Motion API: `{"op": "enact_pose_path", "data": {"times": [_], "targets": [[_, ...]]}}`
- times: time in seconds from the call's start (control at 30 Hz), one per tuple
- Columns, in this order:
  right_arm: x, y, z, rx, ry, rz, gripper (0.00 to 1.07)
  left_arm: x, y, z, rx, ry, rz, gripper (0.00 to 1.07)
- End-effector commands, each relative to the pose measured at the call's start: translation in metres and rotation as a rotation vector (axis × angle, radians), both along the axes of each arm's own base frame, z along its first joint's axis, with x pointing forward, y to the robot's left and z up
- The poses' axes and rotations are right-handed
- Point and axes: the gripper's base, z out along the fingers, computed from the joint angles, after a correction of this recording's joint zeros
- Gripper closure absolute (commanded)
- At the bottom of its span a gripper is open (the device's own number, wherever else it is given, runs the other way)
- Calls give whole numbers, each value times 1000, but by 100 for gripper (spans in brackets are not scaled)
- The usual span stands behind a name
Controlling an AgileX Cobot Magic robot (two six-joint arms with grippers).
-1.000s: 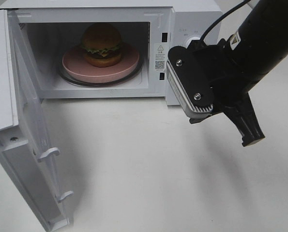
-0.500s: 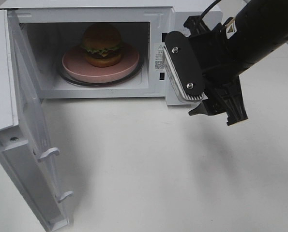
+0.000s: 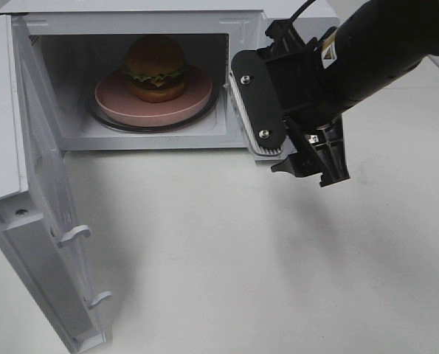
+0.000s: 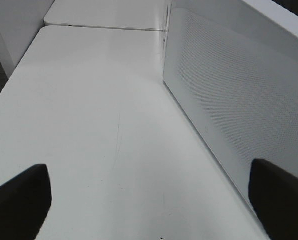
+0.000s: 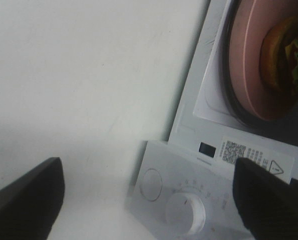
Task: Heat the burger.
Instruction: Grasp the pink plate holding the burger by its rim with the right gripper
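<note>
The burger (image 3: 155, 66), with a golden-brown bun and green lettuce, sits on the round pink plate (image 3: 193, 99) on the glass turntable inside the open white microwave (image 3: 245, 18). My right gripper (image 3: 313, 164) hangs open and empty in front of the microwave's control panel, to the right of the cavity. In the right wrist view the gripper (image 5: 149, 200) has its fingertips (image 5: 26, 200) wide apart over the panel's knob (image 5: 186, 210), with the burger (image 5: 284, 55) and plate (image 5: 244, 60) beyond. My left gripper (image 4: 149, 200) is open and empty, and hidden in the exterior view.
The microwave door (image 3: 46, 199) stands swung open to the left, its handle hooks facing the table. In the left wrist view its dotted panel (image 4: 224, 95) runs along one side above the white tabletop (image 4: 88, 125). A round button (image 5: 151, 184) sits beside the knob.
My right arm has moved left and back toward the microwave and turned, so it now covers the control panel. The burger, plate and door have not moved.
</note>
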Motion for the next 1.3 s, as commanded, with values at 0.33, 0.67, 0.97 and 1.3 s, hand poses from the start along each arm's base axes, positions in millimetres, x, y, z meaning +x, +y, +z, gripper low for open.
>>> {"op": "enact_pose_path", "data": {"times": [0.33, 0.67, 0.97, 1.3], "targets": [[19, 42, -9, 52, -27, 31, 20, -3, 0, 0, -1, -19, 4, 6], [35, 64, -19, 67, -21, 31, 21, -3, 0, 0, -1, -19, 4, 6], [61, 86, -36, 59, -12, 31, 22, -3, 0, 0, -1, -19, 4, 6], [90, 108, -51, 43, 27, -18, 24, -3, 0, 0, -1, -19, 4, 6]]}}
